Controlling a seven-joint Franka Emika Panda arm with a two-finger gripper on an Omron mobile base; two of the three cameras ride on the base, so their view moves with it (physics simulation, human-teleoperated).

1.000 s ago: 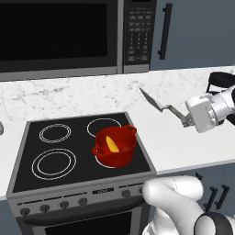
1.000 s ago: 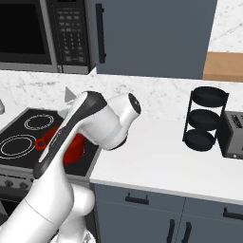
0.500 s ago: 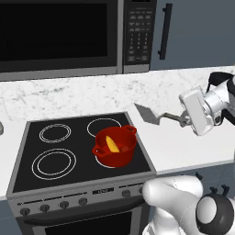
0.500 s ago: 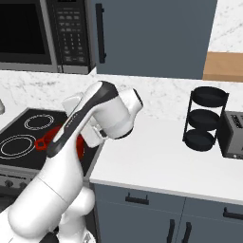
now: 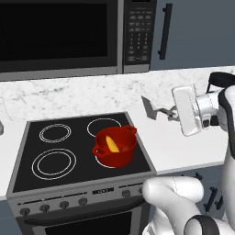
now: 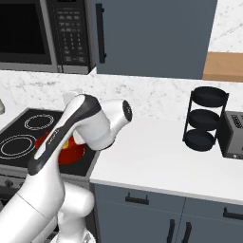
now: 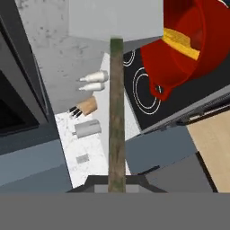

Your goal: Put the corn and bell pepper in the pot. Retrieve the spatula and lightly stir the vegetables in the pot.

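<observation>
The gripper (image 5: 173, 114) sits at the right of the left base view, above the marble desk (image 5: 183, 142), with its jaws closed on the thin handle of the spatula (image 5: 151, 109). The spatula extends leftward from the jaws; its flat grey blade hangs in the air at frame centre, above and to the right of the pot (image 5: 114, 146), clear of it.

The pot stands on the front right burner of the black stove (image 5: 55, 137), lower centre of the left base view. The corn (image 5: 111, 144) lies inside the pot.

In the hand view, the spatula handle (image 7: 116, 112) runs vertically up the frame centre from the closed jaws to the grey blade at the top edge. The pot (image 7: 188, 49) occupies the upper right, with the corn (image 7: 179, 42) visible inside it.

In the right base view, the arm hides most of the pot (image 6: 69, 149) at the lower left. A black tiered rack (image 6: 205, 118) and a toaster (image 6: 233, 135) stand on the desk at the right.
</observation>
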